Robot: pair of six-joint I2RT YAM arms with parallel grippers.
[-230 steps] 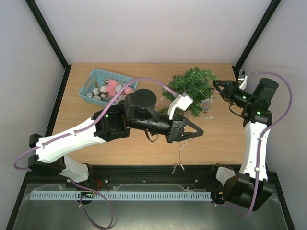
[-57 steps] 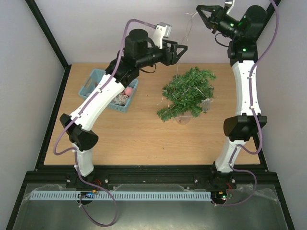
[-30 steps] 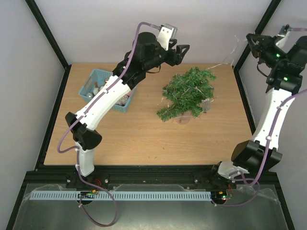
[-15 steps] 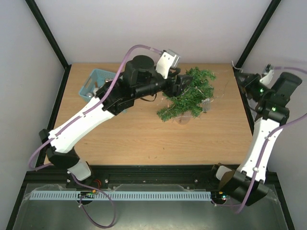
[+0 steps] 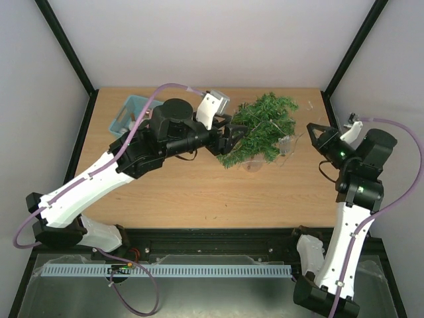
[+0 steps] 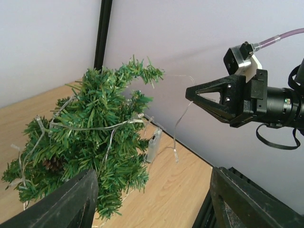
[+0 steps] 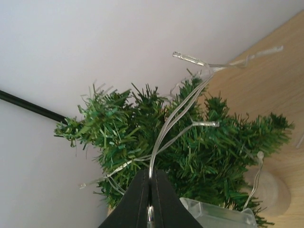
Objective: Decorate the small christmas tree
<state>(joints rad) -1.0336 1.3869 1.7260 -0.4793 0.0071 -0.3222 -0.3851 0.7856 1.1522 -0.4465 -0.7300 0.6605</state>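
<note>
Across a pale wooden table (image 5: 199, 192) in a white-walled enclosure, two white and black robot arms reached toward a tree. The left arm stretched from the near left corner diagonally toward the far middle. The right arm stood upright at the right edge.

The small christmas tree (image 5: 264, 126), bushy and dark green, stood at the far side of the table, right of centre, between the two grippers. A teal basket (image 5: 129, 108) sat at the far left, mostly hidden behind the left arm.

The left gripper (image 5: 230, 134) was at the tree's left side, its fingers spread wide and holding nothing. Whether it touched the branches could not be told. The right gripper (image 5: 311, 130) hung just right of the tree and apart from it, its fingers pressed together on a thin clear wire of the light string (image 7: 176, 111).

That string lay in loose loops over the branches, and its clear battery box (image 6: 153, 145) hung low on the tree's right side.

Likely risks: a pull on the pinched wire could drag the draped loops off the branches or tip the light tree. The spread left fingers could snag a loop or push the tree over.
</note>
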